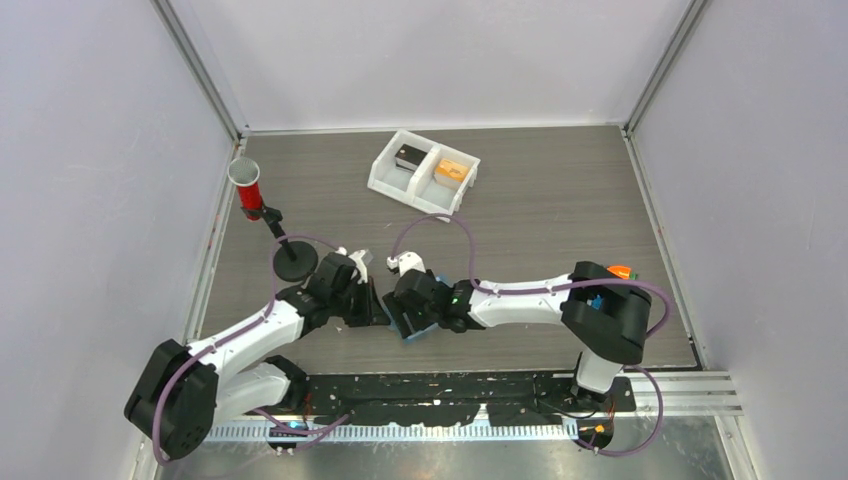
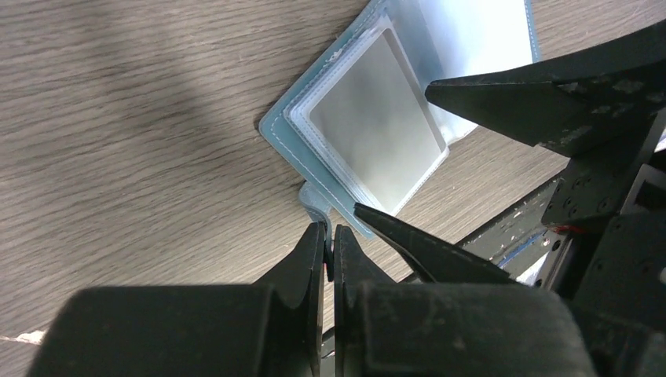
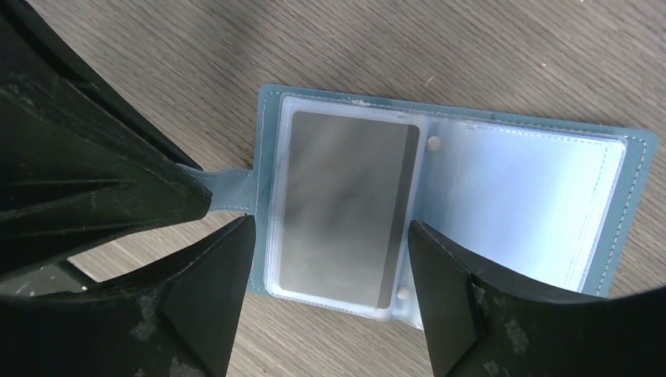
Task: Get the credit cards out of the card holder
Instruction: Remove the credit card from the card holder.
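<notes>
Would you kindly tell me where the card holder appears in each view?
Top external: card holder, low centre, only a blue corner showing.
Left wrist: card holder, upper right.
Right wrist: card holder, centre, open.
Shared landmark: the grey card in its sleeve, both wrist views.

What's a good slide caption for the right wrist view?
Open right gripper straddling a grey credit card sleeved in the open blue card holder.
</notes>
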Controlling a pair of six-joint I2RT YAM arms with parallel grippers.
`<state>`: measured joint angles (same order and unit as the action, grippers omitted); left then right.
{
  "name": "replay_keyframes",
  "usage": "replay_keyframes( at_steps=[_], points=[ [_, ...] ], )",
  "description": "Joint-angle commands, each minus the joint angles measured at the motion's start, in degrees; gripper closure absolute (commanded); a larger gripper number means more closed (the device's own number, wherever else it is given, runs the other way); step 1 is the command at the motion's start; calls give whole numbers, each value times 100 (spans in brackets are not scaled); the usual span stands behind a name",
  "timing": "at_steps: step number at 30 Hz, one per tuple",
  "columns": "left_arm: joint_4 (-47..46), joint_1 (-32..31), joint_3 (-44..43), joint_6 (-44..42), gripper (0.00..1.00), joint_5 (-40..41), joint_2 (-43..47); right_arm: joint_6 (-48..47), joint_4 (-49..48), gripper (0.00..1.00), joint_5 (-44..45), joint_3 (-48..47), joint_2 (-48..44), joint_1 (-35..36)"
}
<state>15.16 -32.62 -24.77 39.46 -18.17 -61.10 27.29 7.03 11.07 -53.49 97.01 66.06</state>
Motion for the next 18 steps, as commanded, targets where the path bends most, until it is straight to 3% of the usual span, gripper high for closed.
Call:
replay_keyframes(
  at_steps=[1, 9, 18],
  points=[
    [-29, -21, 91, 151, 100, 186, 101, -84, 313, 21, 833, -395, 197, 223],
    [293, -16, 39, 109, 100, 374, 249, 48, 434, 25, 1385, -389, 430, 384],
    [606, -21, -33, -17, 100, 695, 226, 322, 257, 38, 1111, -67, -135, 389]
  ],
)
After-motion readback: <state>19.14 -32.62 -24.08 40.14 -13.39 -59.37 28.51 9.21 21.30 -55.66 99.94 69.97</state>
